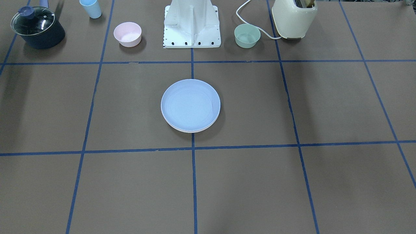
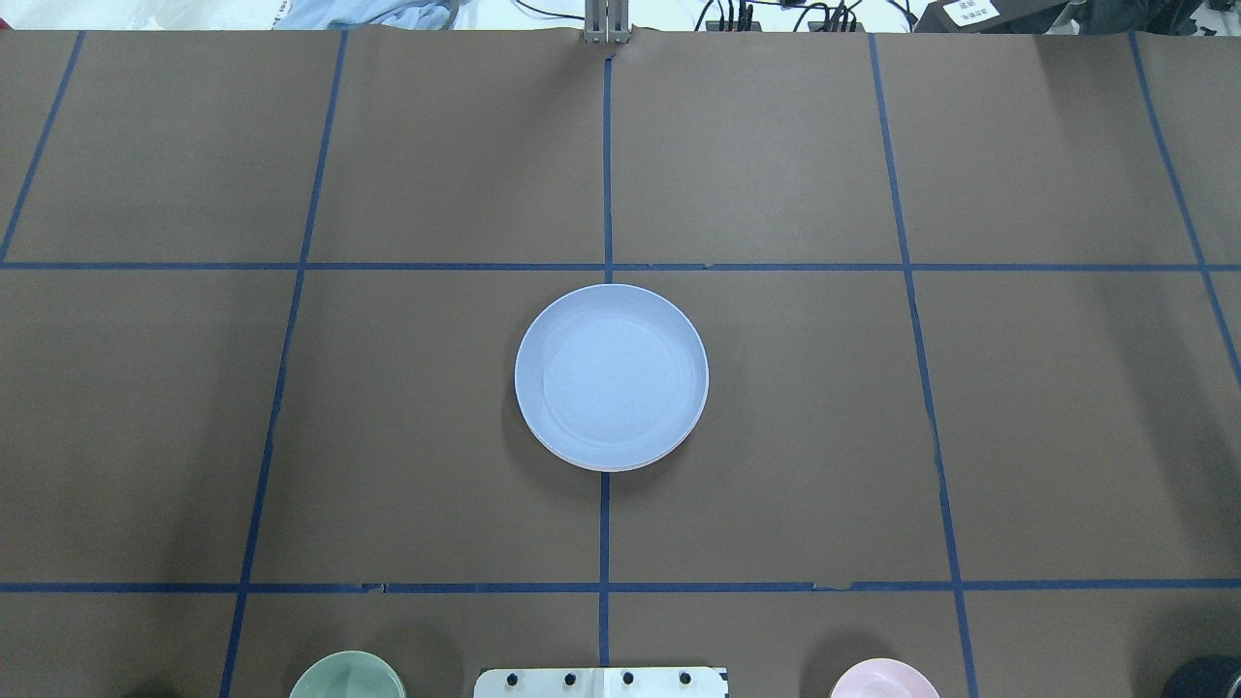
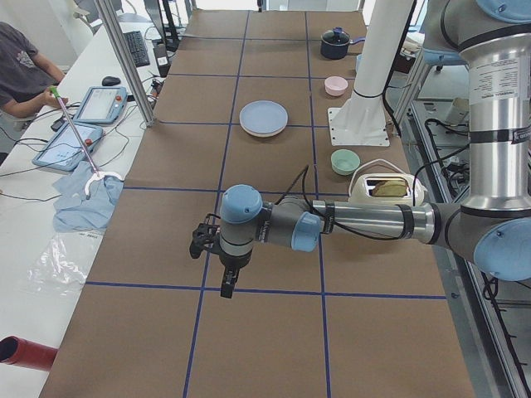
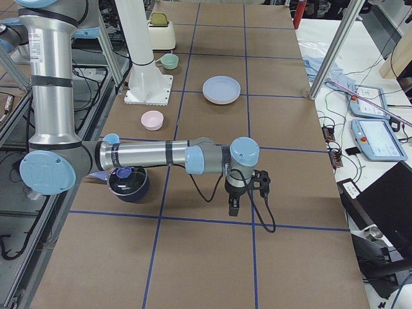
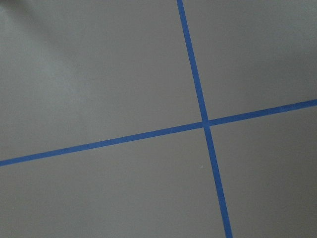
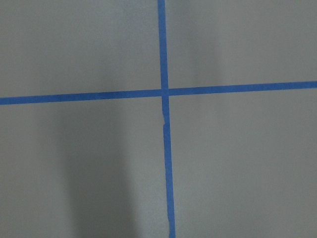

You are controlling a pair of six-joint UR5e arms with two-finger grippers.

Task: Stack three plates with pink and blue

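Lying topmost on plate stack (image 1: 191, 131) at table (image 1: 292, 182) centre: blue plate (image 1: 190, 104).

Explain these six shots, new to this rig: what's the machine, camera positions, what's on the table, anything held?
It is a robot with two arms, mounted by a white post, at a brown table marked with blue tape. Two pictures look down on the table, one facing the robot, one from behind it. Two are from the table's ends. Two come from wrist cameras and show only table and tape. In the middle sits a stack of plates, blue on top, paler rims beneath. Near the post: a pot, a cup, a pink bowl, a green bowl, a toaster. The left gripper and right gripper hang over the table, apparently holding nothing; open or shut, I cannot tell.
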